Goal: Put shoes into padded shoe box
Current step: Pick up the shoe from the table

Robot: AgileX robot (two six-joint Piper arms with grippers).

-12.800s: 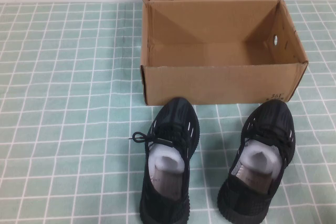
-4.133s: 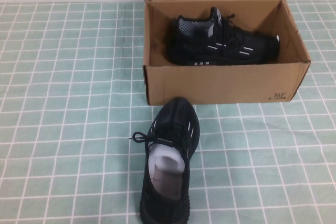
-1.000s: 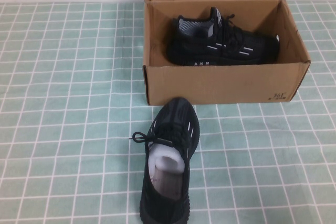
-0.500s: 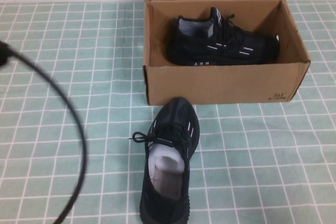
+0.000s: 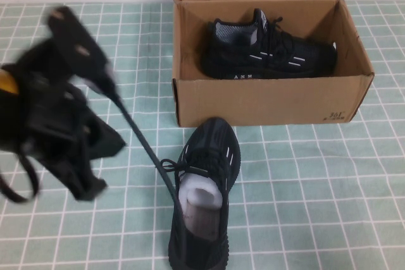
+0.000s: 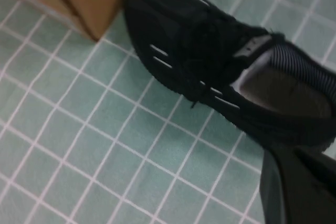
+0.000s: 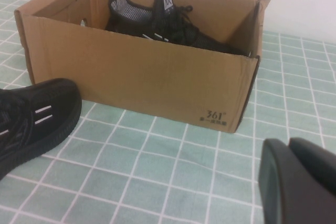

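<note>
Half done: one shoe lies in the padded shoe box, the other shoe waits just beside the left gripper, finger state unclear; right gripper hangs near the box, empty, unclear too.

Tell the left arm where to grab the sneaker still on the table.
Grip the shoe outside the box across its collar, one jaw inside the opening by the white paper stuffing, one on the outer side wall, coming from above. It stands upright, opening up, toe at the padded shoe box. The left gripper is to its left; the right gripper is back.
</note>
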